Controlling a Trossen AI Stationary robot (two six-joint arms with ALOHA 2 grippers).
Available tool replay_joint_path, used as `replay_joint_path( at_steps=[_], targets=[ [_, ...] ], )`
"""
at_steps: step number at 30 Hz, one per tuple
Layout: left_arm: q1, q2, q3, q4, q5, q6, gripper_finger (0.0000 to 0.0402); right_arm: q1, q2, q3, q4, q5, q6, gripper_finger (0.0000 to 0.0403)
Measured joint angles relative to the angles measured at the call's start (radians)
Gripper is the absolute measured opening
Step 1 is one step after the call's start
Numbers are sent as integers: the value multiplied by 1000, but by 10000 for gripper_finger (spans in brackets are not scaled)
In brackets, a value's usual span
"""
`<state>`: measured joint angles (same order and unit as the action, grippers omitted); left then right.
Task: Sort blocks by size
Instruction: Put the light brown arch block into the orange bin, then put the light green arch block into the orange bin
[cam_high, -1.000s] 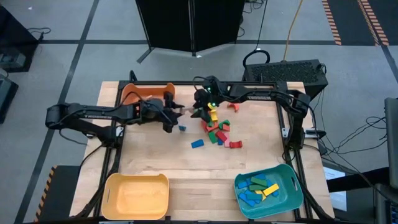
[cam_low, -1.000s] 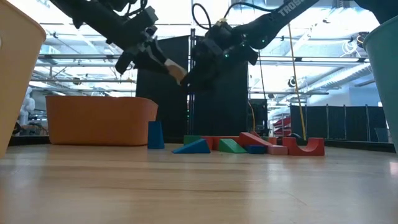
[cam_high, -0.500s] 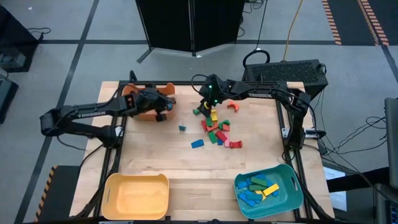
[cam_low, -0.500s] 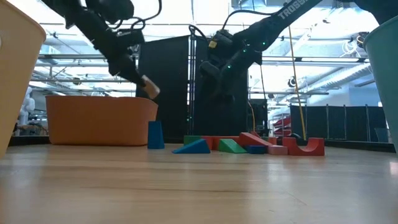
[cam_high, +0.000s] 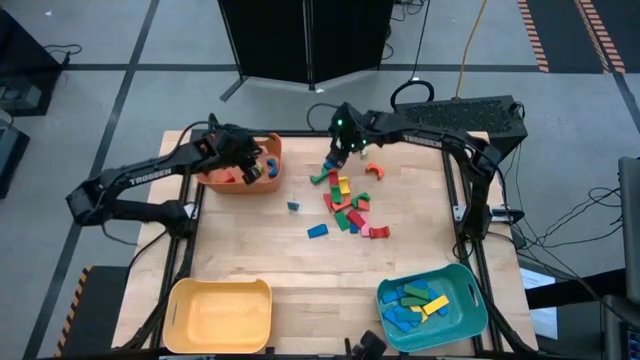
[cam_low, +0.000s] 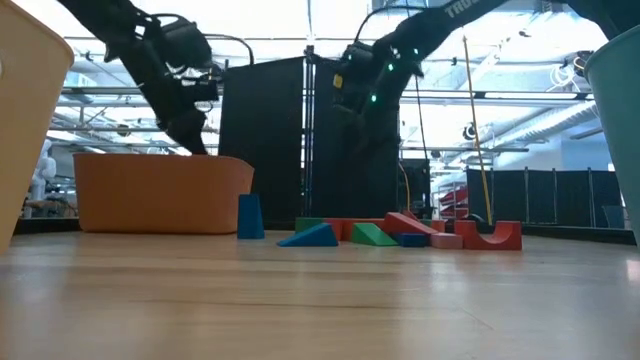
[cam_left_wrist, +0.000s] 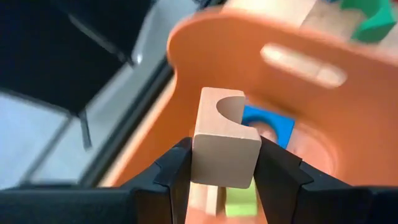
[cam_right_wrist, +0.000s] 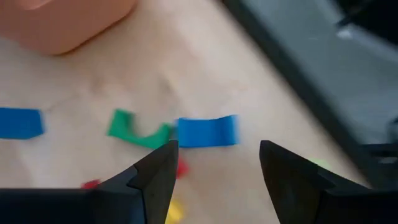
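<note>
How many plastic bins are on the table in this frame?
3. The orange bin sits at the far left, the yellow bin at the near left corner, and the teal bin at the near right corner. No others are visible.

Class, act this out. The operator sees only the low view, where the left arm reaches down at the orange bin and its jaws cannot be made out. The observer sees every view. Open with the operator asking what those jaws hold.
Operator: On the low view I can't make out the left jaws by the orange bin. Are they carrying anything?
Observer: Yes. The left wrist view shows the left gripper shut on a plain wooden arch block.
Operator: Is there anything inside the bin? Its wall blocks my view.
Observer: A blue block and a green block lie inside the orange bin.
</note>
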<state>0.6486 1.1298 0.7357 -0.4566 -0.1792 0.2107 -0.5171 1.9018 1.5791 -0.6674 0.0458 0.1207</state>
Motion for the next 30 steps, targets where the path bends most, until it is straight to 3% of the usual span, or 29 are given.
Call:
replay_joint_path(
  at_steps=[3,7,12,16,22,30],
  targets=[
    [24,25,-1,-15,8,-47,146,-37,4,95,-105,61,-57,212],
    [34,61,-1,-26,11,-79,146,-108,16,176,-222,65,-80,212],
    [32,90,-1,-23,12,-101,153,-190,48,203,-306,31,-81,212],
    [32,93,-1,-22,12,-101,185,-242,96,203,-348,-45,-87,212],
    [33,92,-1,-13,3,-127,241,-264,194,226,-389,-51,-53,212],
    [32,92,-1,-13,-4,-127,251,-235,355,468,-599,45,-45,190]
  ],
)
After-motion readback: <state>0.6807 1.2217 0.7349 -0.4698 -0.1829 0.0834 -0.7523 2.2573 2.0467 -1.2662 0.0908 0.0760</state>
